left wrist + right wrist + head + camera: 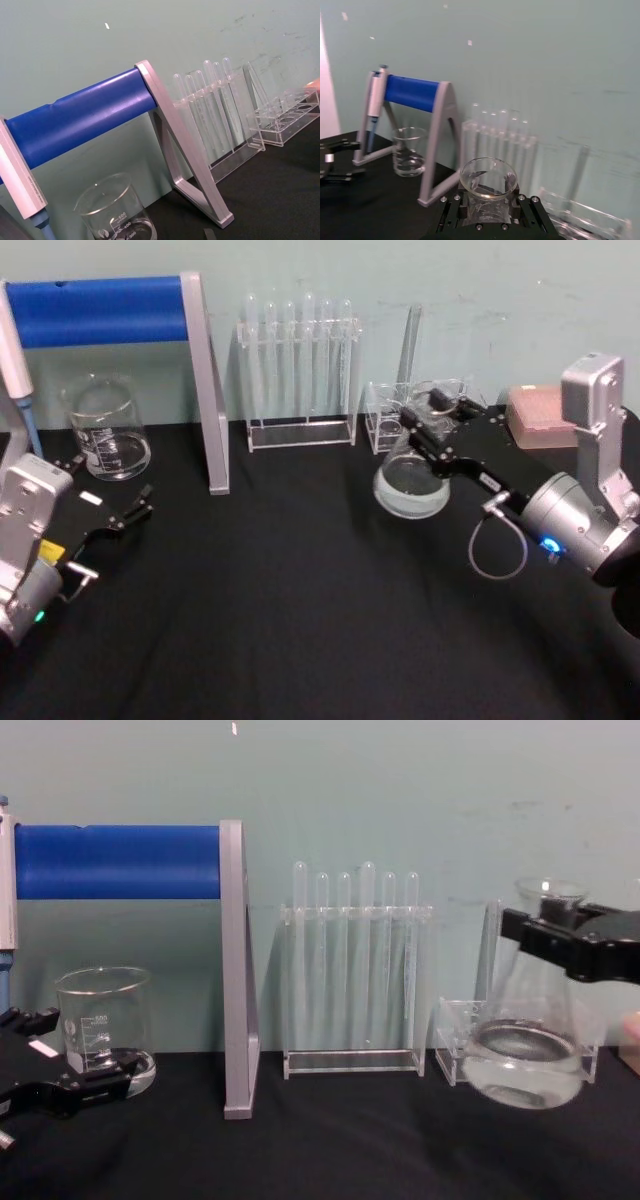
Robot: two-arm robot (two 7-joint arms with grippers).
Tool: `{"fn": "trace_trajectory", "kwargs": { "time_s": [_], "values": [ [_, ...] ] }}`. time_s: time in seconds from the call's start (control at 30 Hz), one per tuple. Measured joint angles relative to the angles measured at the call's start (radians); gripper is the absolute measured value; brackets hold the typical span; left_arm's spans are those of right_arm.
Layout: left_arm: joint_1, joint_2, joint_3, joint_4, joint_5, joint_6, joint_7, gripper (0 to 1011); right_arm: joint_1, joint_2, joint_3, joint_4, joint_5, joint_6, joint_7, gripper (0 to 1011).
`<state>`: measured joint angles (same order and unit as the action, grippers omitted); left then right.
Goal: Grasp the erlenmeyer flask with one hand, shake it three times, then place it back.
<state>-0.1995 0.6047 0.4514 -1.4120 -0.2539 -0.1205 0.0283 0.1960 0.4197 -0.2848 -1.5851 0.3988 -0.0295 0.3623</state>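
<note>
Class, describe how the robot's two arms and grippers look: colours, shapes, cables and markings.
Both arms have silver-grey boxy wrists and flat black grippers. The left gripper bears a white tag; its wrist shows a yellow sticker and green light. The right gripper has a screw-dotted plate, a small white label, a looping grey cable and a blue light.

A blue cylindrical bar (pixel 80 117) runs aslant between the grey metal end pieces of an A-shaped stand (pixel 190 165), set on a black tabletop (pixel 280 190) against a pale green wall (pixel 150 30). Beneath the bar stands a clear cylindrical glass beaker (pixel 112 210) with white printed graduations, upright and cut off by the frame's lower edge. Beyond the stand's foot, a clear acrylic rack (pixel 235 150) holds a row of thin glass test tubes (pixel 210 100), with a lower clear acrylic rack (pixel 290 120) just beside it.
</note>
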Motion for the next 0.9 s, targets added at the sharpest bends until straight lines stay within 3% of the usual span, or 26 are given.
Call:
{"fn": "trace_trajectory", "kwargs": {
  "time_s": [0.47,0.9],
  "values": [
    [0.0,0.0,0.0,0.0,0.0,0.0,0.0,1001,-0.004,-0.013,0.079,0.038,-0.019,0.008,-0.042,453],
    [0.0,0.0,0.0,0.0,0.0,0.0,0.0,1001,-0.009,-0.029,0.083,0.035,-0.034,0.012,-0.029,456]
  ]
}}
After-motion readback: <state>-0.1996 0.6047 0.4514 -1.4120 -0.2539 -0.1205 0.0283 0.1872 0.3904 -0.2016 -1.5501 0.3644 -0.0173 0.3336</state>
